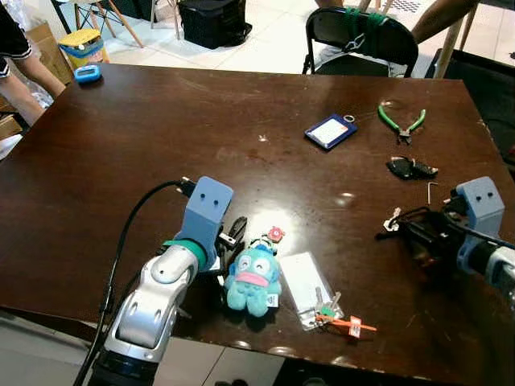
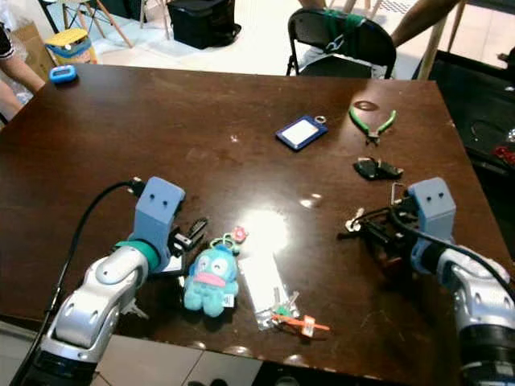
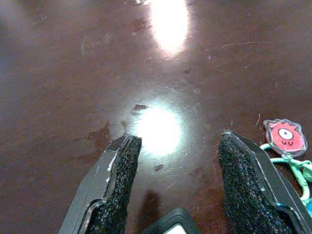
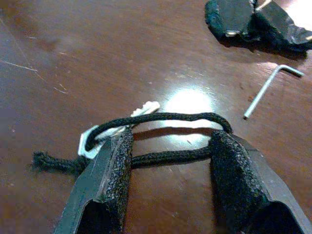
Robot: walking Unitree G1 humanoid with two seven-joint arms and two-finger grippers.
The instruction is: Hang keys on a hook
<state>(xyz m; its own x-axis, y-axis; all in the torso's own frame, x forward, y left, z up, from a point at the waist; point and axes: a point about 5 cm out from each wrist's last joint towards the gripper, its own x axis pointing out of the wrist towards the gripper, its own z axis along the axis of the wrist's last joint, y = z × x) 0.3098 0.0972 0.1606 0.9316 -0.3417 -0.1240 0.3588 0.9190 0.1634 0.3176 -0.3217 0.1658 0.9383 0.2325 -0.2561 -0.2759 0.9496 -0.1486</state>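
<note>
**Desk:** What do you have on the right side?

**Field:** Your right gripper [image 4: 168,183] sits low over the dark wooden table [image 1: 161,129] near its right edge, fingers spread. A silver key [image 4: 114,129] on a black cord loop [image 4: 165,117] lies at the fingertips; the cord runs across both fingers [image 4: 229,170], and I cannot tell whether it is hooked on them or only draped. Just beyond lie a small hex key [image 4: 270,90] and a black clump [image 1: 411,168] I cannot identify.

**Desk:** And the left?

**Field:** Your left gripper [image 3: 175,187] rests at the near left of the table, fingers held apart over bare wood. Just to its right lies a teal plush keychain [image 1: 253,279] with a red round charm [image 3: 286,137] on a pale green ring.

**Desk:** Anything else on the table?

**Field:** To the plush's right, a clear card sleeve [image 1: 305,285] with small keys and an orange tag [image 1: 348,323]. Farther back, a blue badge holder [image 1: 331,131] and green-handled pliers [image 1: 401,123]. A blue object [image 1: 87,73] sits at the far left corner. A black chair [image 1: 360,40] stands past the far edge, and a person's legs show at far left.
</note>
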